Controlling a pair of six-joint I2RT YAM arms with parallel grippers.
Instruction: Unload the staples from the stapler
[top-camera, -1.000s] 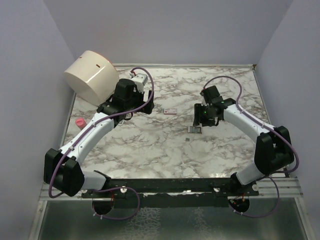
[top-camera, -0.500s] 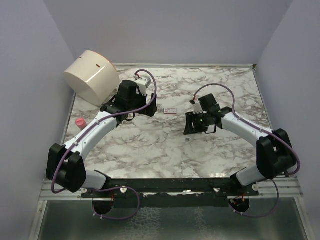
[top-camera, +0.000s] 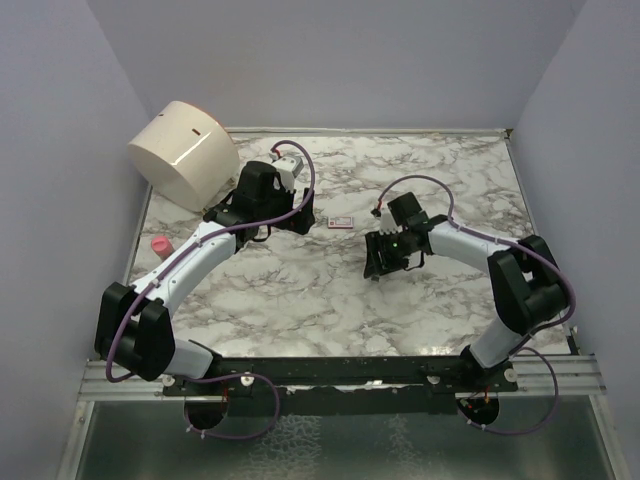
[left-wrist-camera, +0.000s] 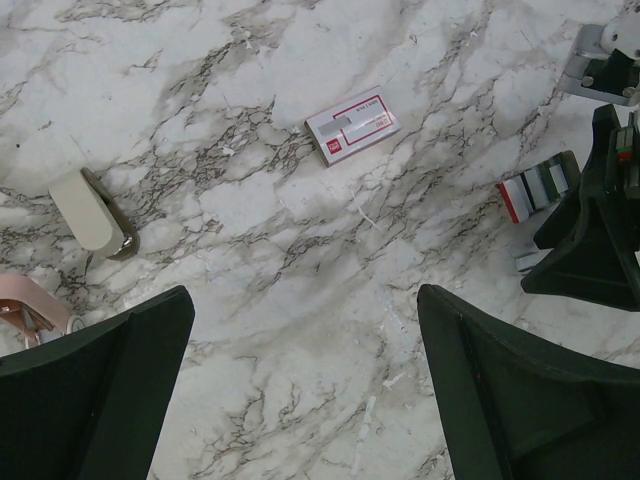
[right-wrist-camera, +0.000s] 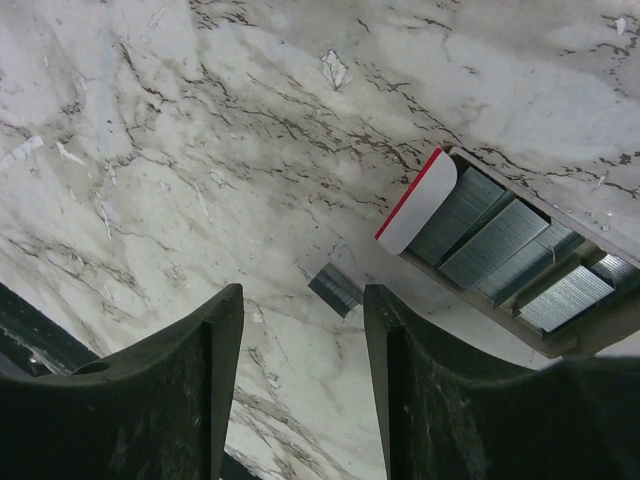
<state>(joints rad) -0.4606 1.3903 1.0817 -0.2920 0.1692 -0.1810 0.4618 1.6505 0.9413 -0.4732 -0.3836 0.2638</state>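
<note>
While my left gripper (left-wrist-camera: 305, 385) hangs wide open and empty, well apart from the tray (right-wrist-camera: 500, 240), my right gripper (right-wrist-camera: 300, 335) hovers just beside the tray, jaws about half open and holding nothing. A loose staple strip (right-wrist-camera: 335, 288) lies just off the tray's red end, below the gap between the right fingers. A small cream piece (left-wrist-camera: 95, 210) lies well apart from the tray on the left arm's side, and I can't tell if it's the stapler.

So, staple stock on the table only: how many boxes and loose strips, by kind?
Closed box: 1
Open box: 1
Loose strip: 1
Total: 3
</note>
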